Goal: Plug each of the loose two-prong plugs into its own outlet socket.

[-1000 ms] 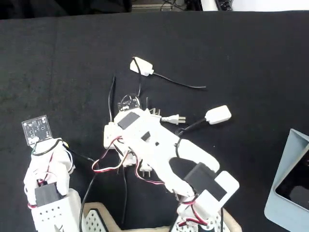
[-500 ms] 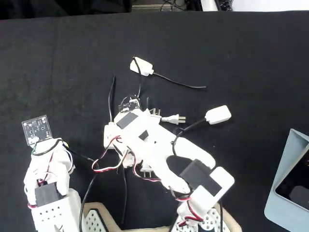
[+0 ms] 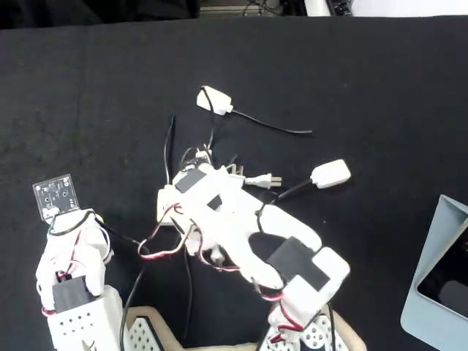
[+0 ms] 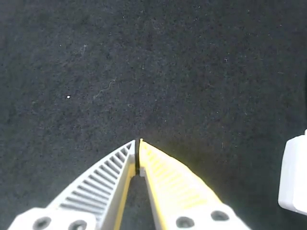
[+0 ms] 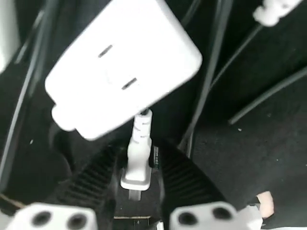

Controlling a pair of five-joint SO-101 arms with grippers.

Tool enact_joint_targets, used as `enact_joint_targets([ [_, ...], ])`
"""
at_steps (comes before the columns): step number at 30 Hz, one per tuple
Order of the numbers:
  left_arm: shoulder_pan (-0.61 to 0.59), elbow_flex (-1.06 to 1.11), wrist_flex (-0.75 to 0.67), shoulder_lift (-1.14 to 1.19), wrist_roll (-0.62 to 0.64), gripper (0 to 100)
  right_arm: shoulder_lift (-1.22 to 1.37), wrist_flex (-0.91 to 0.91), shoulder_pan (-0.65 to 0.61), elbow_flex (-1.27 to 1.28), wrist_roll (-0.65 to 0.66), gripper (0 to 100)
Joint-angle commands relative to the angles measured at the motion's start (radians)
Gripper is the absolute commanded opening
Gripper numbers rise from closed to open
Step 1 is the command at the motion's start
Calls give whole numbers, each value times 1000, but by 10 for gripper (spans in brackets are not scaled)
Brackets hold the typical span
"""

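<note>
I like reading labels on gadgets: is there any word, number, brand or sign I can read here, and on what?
No text here can be read.
On the small board: markings too small to read.
On the white outlet socket: two slots, no print visible.
By the plug in the right hand: a dark mark, too blurred to read.

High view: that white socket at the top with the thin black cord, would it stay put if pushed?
Probably not: the socket looks small and light, lying loose on the black cloth, so it should slide. Its flat sides suggest no rolling. The thin cord bends freely, likely floppy.
</note>
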Motion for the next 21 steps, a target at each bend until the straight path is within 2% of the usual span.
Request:
enact_joint_targets([
  [1, 4, -8, -17, -9, -8, 30, -107, 60, -12, -25, 14, 11],
  [7, 5, 5, -18, -9, -9, 30, -334, 155, -12, -28, 55, 11],
  [11, 5, 5, -18, -9, -9, 30, -550, 193, 34, -30, 86, 11],
  [17, 5, 4, -18, -9, -9, 30, -814, 199, 206, -25, 236, 11],
  [21, 5, 4, -18, -9, -9, 30, -854, 192, 341, -12, 330, 11],
])
